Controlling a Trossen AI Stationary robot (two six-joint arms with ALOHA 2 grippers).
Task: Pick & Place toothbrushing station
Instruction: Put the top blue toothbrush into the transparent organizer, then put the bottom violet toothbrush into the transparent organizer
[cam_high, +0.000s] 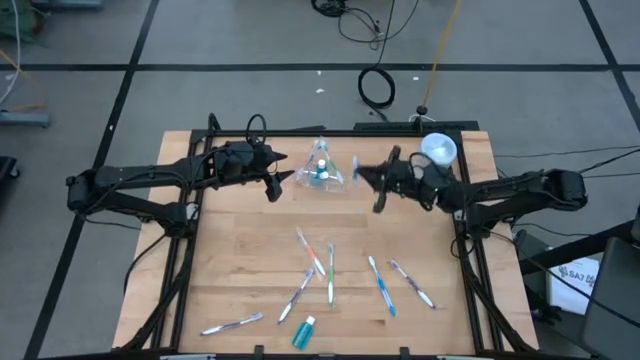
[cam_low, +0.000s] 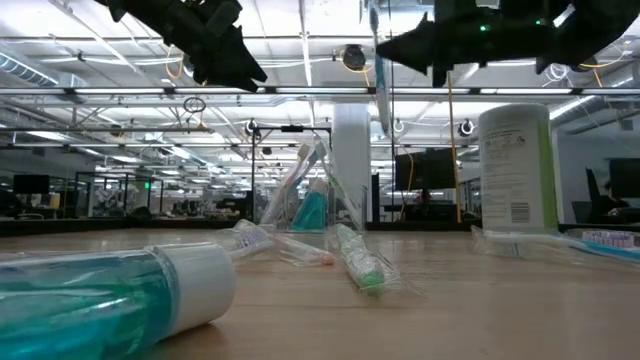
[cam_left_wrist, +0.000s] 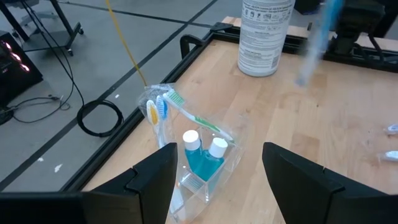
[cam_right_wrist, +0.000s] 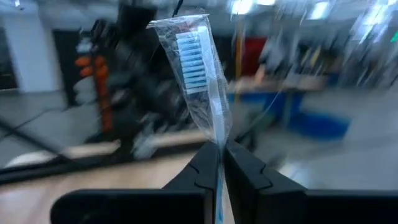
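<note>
- The worktop (cam_high: 250, 250) is pale wood with a black frame.
- The clear bag (cam_left_wrist: 186, 155) near its far edge shows two teal bottles with white caps (cam_left_wrist: 202, 155), plus brushes with yellow, blue and green heads.
- Beside the bag, the right tool (cam_right_wrist: 221, 155) is black; its clear-wrapped toothbrush (cam_right_wrist: 196, 56) has a pale blue and white head.
- The left tool (cam_left_wrist: 217, 177) is black.
- The canister (cam_left_wrist: 264, 34) beyond the bag is white with dark print.
- A teal bottle with a white cap (cam_high: 303, 331) lies well in front of the bag.
</note>
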